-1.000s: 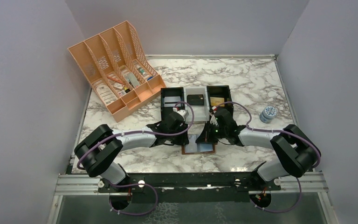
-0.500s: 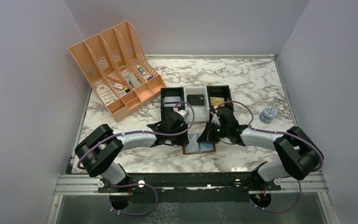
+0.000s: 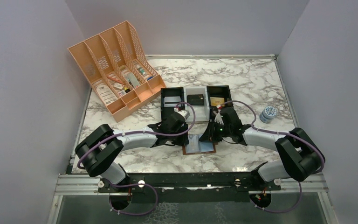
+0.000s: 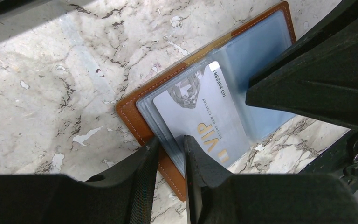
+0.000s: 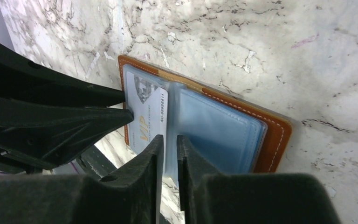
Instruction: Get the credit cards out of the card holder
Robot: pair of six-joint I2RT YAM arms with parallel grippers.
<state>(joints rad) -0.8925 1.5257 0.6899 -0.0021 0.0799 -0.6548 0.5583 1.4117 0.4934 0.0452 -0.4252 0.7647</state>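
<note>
The card holder (image 3: 200,146) lies spread open on the marble, brown leather (image 4: 130,116) with pale blue pockets (image 5: 214,128). A grey-blue credit card (image 4: 200,112) marked VIP sits in its left half (image 5: 147,116). My left gripper (image 4: 170,142) stands narrowly open at the holder's left end. One of its fingertips (image 4: 150,148) is at the leather border and the other on the card. My right gripper (image 5: 170,140) is at the centre fold beside the card's inner edge, its jaws a slit apart over the sleeve edge. Both grippers (image 3: 188,136) (image 3: 208,135) meet over the holder in the top view.
Black and white trays (image 3: 196,100) stand just beyond the card holder. An orange file organiser (image 3: 116,79) sits at the back left. A small round tin (image 3: 269,113) is at the right, near the right arm's elbow.
My right gripper's jaws have parted from shut to a slit, and that wrist has shifted slightly to the right. The left gripper stays on the holder, slightly narrower.
</note>
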